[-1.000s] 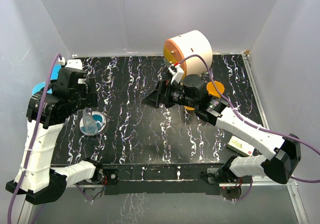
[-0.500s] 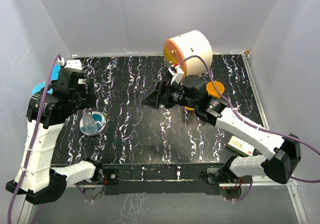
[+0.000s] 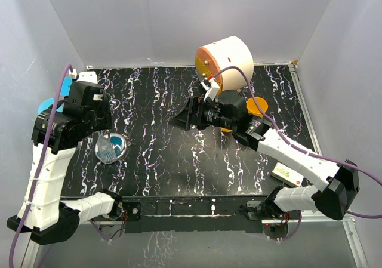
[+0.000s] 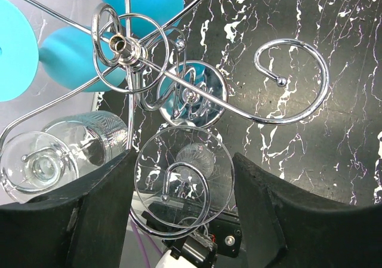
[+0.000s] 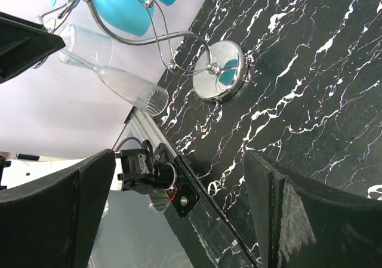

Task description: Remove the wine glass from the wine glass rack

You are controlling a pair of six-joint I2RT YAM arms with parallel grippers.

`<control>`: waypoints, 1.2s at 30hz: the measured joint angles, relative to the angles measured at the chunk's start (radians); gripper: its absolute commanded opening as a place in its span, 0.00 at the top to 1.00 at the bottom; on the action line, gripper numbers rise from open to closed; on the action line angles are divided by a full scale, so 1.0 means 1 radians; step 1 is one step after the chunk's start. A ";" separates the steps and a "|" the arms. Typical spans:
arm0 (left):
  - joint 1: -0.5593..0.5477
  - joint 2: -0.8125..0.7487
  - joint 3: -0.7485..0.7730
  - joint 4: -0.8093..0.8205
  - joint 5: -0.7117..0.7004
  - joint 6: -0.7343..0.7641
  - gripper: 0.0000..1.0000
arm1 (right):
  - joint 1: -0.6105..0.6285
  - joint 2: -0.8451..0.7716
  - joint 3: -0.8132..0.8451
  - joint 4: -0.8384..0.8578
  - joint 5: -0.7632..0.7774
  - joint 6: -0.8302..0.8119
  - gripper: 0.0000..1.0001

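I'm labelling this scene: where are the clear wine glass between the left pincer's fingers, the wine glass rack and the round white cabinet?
wine glass (image 4: pixel 206 160): left wrist view, on its round clear foot.
wine glass rack (image 5: pixel 222 71): right wrist view, on its shiny disc base.
round white cabinet (image 3: pixel 234 54): top view, on its white side.

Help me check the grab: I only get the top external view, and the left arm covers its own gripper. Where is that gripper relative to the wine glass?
Observer: In the left wrist view, the left gripper has its fingers close on either side of the round foot of a clear wine glass hanging on the wine glass rack.
Operator: Is the foot off the wire?
Observer: No, the rack's curled wire shows through the foot, so the glass hangs there.
Operator: Anything crowding it?
Observer: A second clear glass hangs just beyond one finger.
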 measured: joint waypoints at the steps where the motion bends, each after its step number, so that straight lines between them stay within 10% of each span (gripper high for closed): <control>1: 0.000 0.000 0.000 0.000 0.000 0.000 0.41 | 0.000 0.000 0.000 0.000 0.000 0.000 0.13; 36: 0.000 -0.116 0.011 0.001 0.072 0.004 0.43 | 0.000 0.005 0.000 0.002 -0.014 0.003 0.13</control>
